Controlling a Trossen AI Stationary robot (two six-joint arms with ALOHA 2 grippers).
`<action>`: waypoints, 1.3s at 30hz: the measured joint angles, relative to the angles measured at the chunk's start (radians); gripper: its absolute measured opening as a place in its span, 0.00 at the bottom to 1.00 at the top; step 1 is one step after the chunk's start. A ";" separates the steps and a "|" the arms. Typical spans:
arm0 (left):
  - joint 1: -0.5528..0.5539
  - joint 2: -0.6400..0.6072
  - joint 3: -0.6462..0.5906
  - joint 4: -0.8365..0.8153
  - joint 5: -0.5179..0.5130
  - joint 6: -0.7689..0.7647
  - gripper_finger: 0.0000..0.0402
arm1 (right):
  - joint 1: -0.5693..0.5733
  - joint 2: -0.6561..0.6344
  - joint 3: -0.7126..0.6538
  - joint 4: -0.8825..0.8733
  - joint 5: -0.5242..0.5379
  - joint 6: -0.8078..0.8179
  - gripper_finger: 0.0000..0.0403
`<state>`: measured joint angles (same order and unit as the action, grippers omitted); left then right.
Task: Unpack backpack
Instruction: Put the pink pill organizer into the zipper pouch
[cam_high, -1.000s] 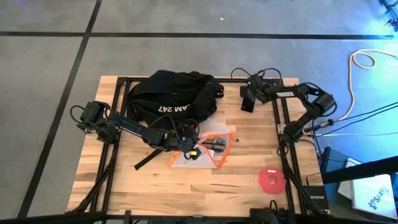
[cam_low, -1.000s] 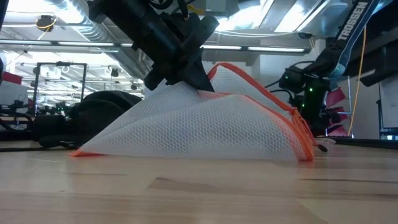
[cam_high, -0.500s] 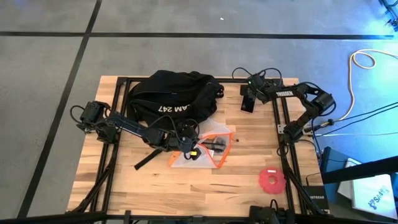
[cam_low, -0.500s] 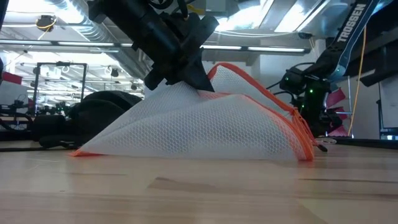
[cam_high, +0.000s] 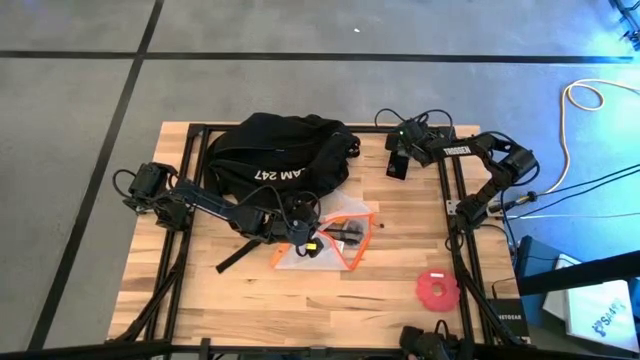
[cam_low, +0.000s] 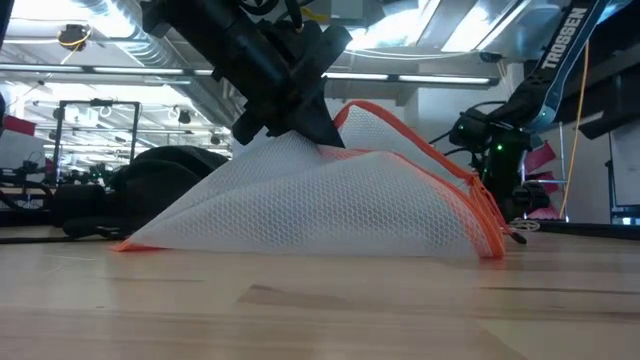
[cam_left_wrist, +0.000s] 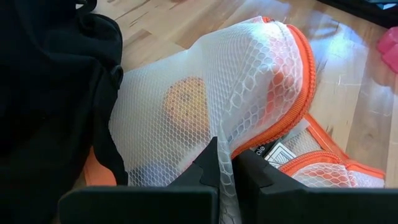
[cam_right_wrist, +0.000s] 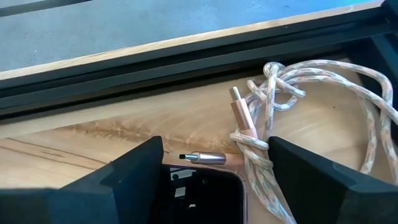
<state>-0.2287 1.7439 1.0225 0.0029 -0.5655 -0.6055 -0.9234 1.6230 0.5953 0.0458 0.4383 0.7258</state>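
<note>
One backpack (cam_high: 280, 150), one white mesh pouch (cam_high: 335, 240) and one pink disc (cam_high: 437, 290) are seen on the tabletop (cam_high: 400, 230). The pouch is pinched by the closed left claw (cam_high: 303, 240); the right claw (cam_high: 396, 163) is held open above one braided cable (cam_right_wrist: 298, 99).

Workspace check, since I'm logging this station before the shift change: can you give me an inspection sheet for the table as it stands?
Surface: wooden table with black frame rails.
Job's things: backpack, black, lying at the far side; white mesh pouch with orange trim out on the table.
Clutter: pink round item near the right rail; phone under the right gripper.
Grippers: left gripper shut on the mesh pouch; right gripper open, holding nothing.
Cables: pinkish braided cable knotted beside the phone; hose on the floor.
Surroundings: grey floor with dark lines; nobody seen.
</note>
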 joint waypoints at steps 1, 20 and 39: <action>0.000 0.000 0.000 0.000 0.000 0.000 0.00 | 0.000 0.000 0.000 0.000 0.002 0.000 0.69; 0.000 0.000 0.000 0.000 0.000 0.000 0.00 | 0.001 -0.001 -0.003 0.006 0.015 -0.005 0.69; 0.000 0.000 0.000 -0.001 0.000 0.000 0.00 | 0.281 -0.001 -0.005 0.084 0.506 0.043 0.69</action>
<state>-0.2291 1.7439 1.0225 0.0023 -0.5655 -0.6056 -0.6420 1.6222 0.5901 0.1296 0.9446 0.7692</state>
